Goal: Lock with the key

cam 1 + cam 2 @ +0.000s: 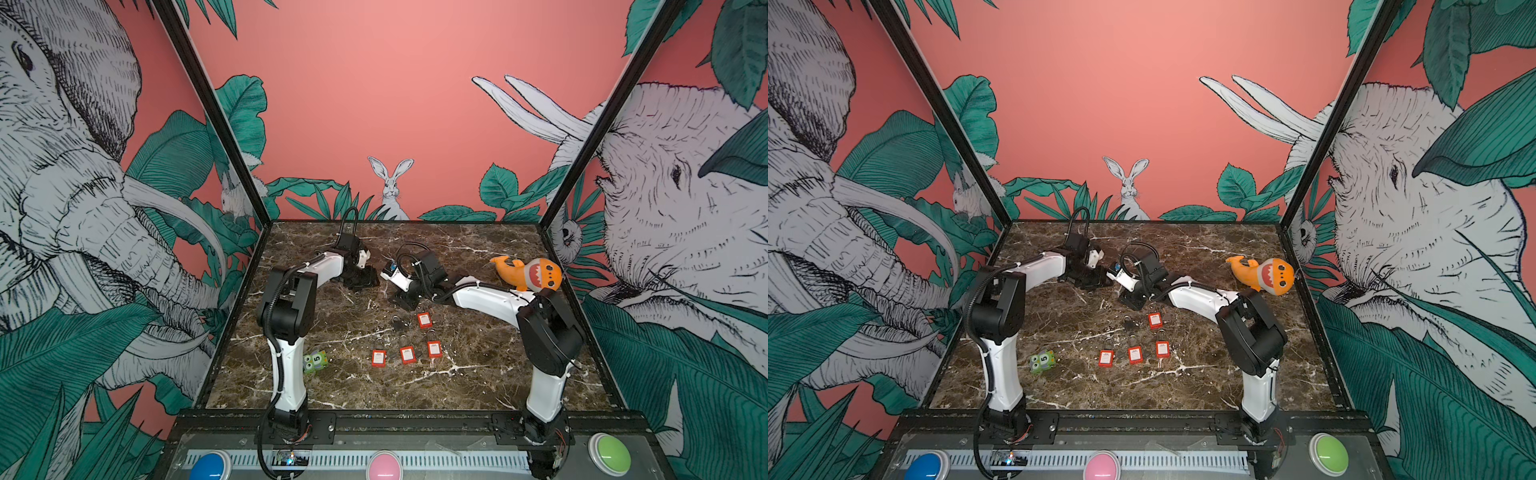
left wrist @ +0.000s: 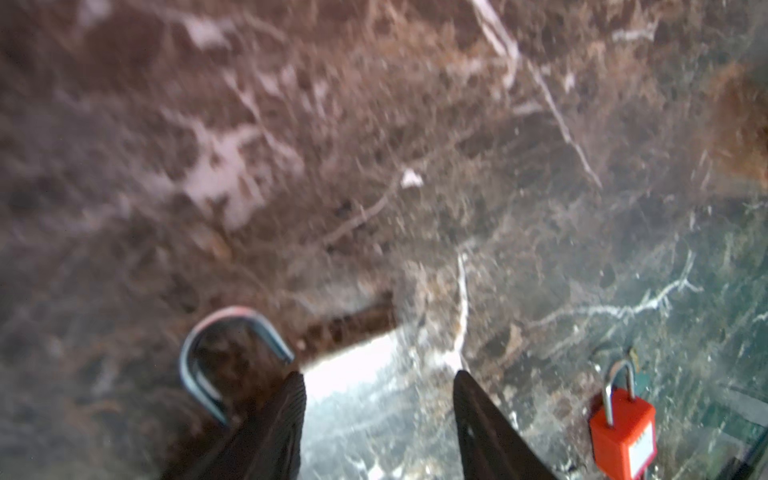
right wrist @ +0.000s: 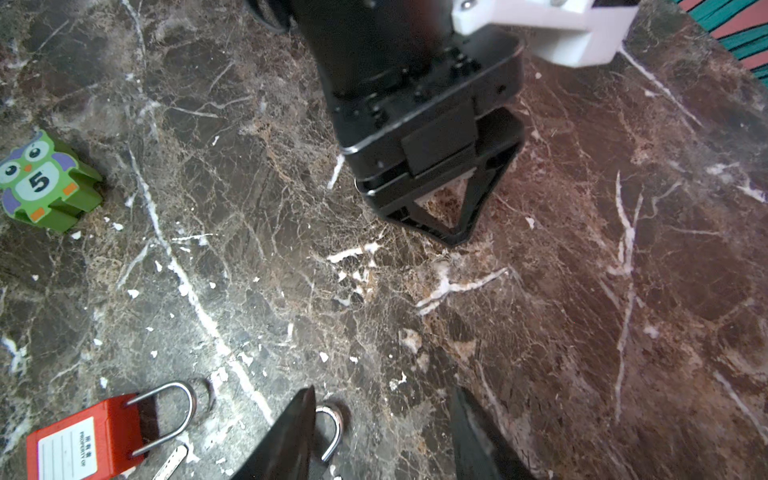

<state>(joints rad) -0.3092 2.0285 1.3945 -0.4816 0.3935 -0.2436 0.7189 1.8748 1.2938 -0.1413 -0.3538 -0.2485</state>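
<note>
Left fingers (image 2: 270, 432) and right fingers (image 3: 286, 436) hover parted and empty over the table (image 3: 582, 291), apparently poised beside a padlock shackle (image 3: 340, 430) to grip it for locking.

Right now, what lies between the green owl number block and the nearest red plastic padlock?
Nothing: both top views show only bare marble tabletop between the green owl block and the leftmost red padlock.
</note>
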